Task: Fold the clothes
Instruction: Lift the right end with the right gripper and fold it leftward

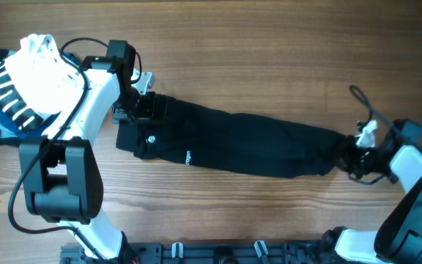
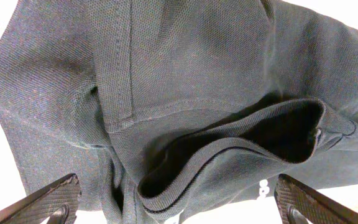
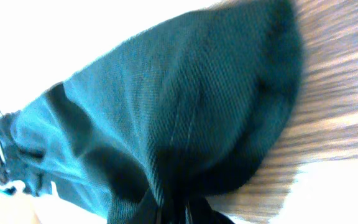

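Right gripper [image 1: 346, 155] looks clamped on the shirt [image 1: 247, 147], left gripper [image 2: 178, 183] hangs open; we should pinch that end before stretching flat.

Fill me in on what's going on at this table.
Two robot arms are working on a black T-shirt, which lies pulled out into a long, bunched band across the wooden table. The right gripper is shut on the shirt's right end, where the fabric gathers to a point. The left gripper is at the left end with its fingers spread wide, not clamping the cloth. No neat fold is made yet. A striped garment lies at the table's far left.
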{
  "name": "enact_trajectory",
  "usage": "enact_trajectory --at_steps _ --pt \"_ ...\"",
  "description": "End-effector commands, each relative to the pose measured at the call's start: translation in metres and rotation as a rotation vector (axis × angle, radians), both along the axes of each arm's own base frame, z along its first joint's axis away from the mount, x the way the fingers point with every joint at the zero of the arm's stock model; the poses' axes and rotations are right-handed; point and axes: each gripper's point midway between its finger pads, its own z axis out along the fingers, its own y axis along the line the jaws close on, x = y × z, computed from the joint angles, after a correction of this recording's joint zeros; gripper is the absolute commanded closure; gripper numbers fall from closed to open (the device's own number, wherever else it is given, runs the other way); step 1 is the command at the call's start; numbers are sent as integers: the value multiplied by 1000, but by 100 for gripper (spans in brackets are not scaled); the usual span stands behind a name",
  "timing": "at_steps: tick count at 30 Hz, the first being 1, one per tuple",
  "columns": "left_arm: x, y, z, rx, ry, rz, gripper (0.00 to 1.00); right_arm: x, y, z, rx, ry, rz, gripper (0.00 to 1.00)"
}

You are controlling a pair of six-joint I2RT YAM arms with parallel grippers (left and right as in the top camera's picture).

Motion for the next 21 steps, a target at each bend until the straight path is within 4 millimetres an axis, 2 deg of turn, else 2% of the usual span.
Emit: enact_trajectory --at_steps 1,2,4,7,10,14,21 --pt "4 -1 11 -17 -38 -1 0 27 -42 41 -129 -45 -84 96" --pt "4 -1 12 -18 -39 -1 0 28 -48 47 -158 -42 -93 96" --pt "8 -2 16 -20 -53 -1 0 27 -76 67 -304 1 -154 96" --pt "13 -5 25 -37 -78 -2 0 26 -107 91 -472 22 -211 96" --pt "20 -9 38 -65 -113 -4 0 32 -115 109 -512 -15 -225 96" --pt "25 -14 48 -96 -145 -8 0 40 -98 113 -449 -69 -162 96" --pt "27 -15 49 -96 -152 -8 0 60 -32 116 -398 -155 82 96"
